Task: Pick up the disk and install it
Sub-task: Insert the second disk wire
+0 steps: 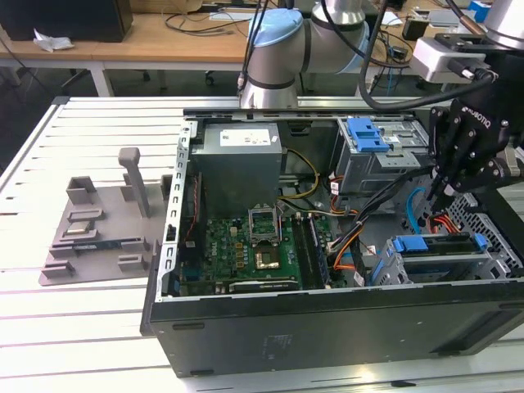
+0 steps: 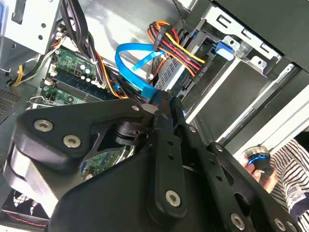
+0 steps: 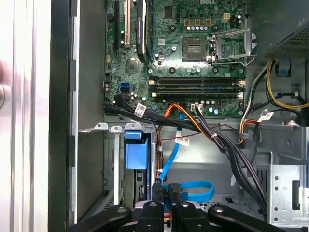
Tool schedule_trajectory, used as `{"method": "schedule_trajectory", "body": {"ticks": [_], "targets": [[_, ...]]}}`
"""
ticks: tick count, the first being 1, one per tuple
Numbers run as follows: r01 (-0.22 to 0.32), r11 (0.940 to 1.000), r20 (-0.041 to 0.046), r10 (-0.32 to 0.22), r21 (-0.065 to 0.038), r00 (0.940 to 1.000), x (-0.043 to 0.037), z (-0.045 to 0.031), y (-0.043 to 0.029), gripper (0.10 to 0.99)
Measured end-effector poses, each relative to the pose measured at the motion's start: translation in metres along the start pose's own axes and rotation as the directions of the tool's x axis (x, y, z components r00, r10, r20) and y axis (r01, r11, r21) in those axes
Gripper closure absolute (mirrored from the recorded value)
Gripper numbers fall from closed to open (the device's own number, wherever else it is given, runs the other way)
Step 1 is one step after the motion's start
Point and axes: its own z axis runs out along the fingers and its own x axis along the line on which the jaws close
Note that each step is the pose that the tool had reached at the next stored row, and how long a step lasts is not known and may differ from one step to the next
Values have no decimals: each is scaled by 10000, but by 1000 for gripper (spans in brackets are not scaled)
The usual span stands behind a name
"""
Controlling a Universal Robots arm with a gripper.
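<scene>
Exterior view: my black gripper [image 1: 440,190] hangs inside the open grey computer case [image 1: 327,323], fingers almost shut, holding the blue ribbon cable, just above the blue-railed silver disk [image 1: 438,244] seated in its grey metal bay. The second wrist view adds a person's striped sleeve [image 2: 294,181].

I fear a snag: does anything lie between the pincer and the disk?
Yes. The blue ribbon cable and the red-yellow-black wire bundle loop right at the pincer tip, in front of the disk.
</scene>
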Motion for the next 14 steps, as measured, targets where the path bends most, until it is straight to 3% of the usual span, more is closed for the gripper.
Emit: {"method": "schedule_trajectory", "body": {"ticks": [3, 4, 14], "targets": [[4, 10000, -69, -4, -1, 10000, 145, 44, 0, 925], [29, 10000, -81, -29, 1, 10000, 161, 66, -4, 925], [162, 9999, -270, -162, 8, 9995, 165, 214, -74, 925]]}}
